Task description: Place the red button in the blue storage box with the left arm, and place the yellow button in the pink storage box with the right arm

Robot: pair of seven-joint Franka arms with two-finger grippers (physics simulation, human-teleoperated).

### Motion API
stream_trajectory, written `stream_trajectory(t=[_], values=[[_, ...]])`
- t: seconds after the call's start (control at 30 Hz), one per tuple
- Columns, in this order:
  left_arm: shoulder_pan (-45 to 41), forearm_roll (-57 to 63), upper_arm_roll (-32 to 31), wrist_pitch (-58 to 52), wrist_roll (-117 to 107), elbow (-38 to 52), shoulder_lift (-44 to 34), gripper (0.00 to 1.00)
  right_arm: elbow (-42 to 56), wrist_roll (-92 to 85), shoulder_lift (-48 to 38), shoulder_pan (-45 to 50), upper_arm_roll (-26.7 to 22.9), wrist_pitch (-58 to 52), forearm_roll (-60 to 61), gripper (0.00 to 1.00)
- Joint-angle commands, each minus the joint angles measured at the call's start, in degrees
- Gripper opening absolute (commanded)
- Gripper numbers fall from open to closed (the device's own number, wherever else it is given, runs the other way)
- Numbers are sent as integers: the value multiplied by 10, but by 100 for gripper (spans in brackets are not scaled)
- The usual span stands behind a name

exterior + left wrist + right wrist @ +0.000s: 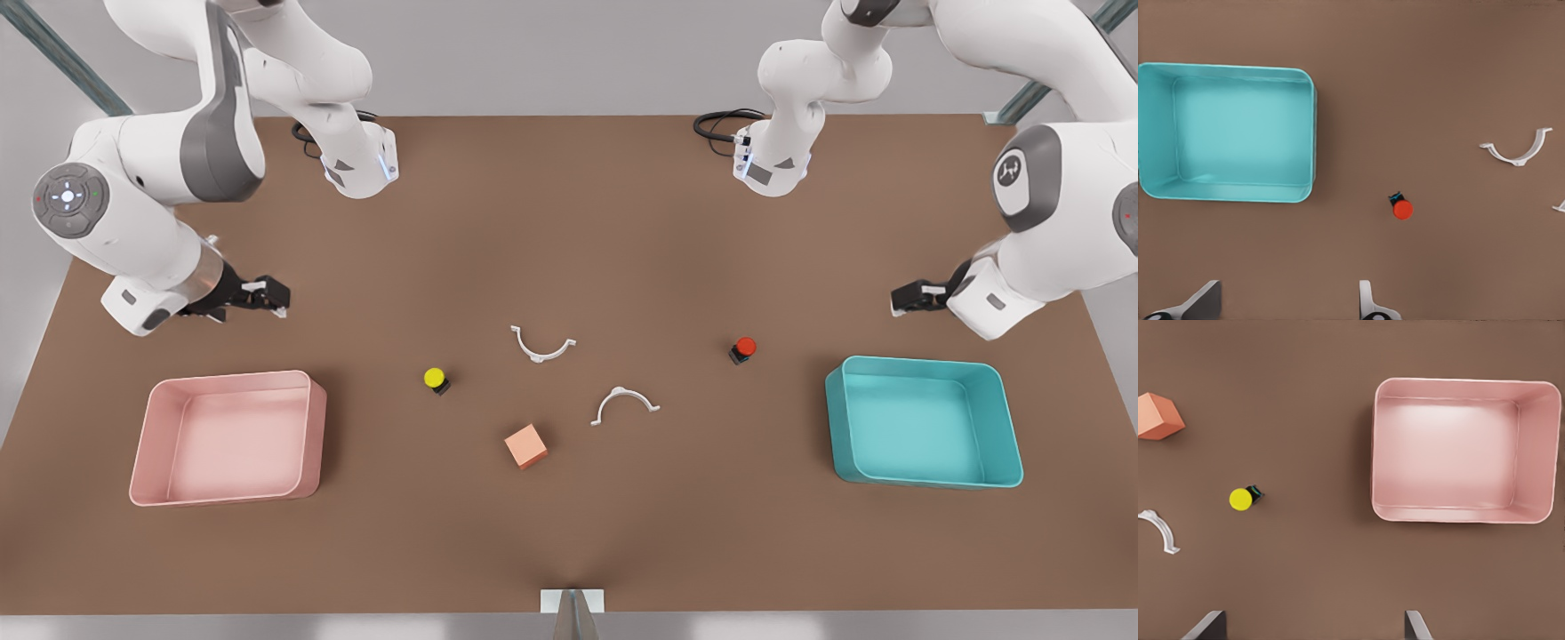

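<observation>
two chunky white Franka arms with grey joint covers, round grey button pad with lit dots upper left, black grippers [267, 298] with white fingertips, black cables at bases

Brown matte table [569, 222] fills most of the front view, plain surface, no pattern, slightly lighter toward the middle. Far edge of the table meets a pale grey wall [551, 53], flat and featureless. Grey metal strut [67, 58] runs diagonally at the far left corner; a matching metal strut [1049, 76] slants at the far right corner. Light grey floor strips [13, 293] show past the table's left and right edges. Near edge: small white bracket [572, 601] with a grey post at centre, pale floor band below. Light is even, soft shadows only.
</observation>
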Motion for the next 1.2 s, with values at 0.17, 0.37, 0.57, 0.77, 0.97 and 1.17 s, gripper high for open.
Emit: stream_trajectory(t=[0.17, 0.37, 0.57, 0.77, 0.97, 1.17], values=[[-161, -36, -19, 212, 5, -127, 31, 100, 83, 15, 174, 140, -4, 73, 21, 98], [-138, -59, -16, 499, 271, -392, -9, 100, -44, 90, 242, 201, 9, 276, 4, 97], [-163, -61, -20, 665, 270, -493, 29, 100, -196, 82, 210, 180, 6, 438, 0, 98], [-163, -62, -21, 695, 270, -498, 68, 100, -245, 81, 225, 177, 7, 553, 0, 100], [-162, -61, -21, 747, 270, -540, 86, 100, -264, 53, 232, 177, -6, 590, 1, 100], [-159, -62, -21, 748, 270, -544, 86, 72, -264, 47, 238, 177, -20, 590, -16, 100]])
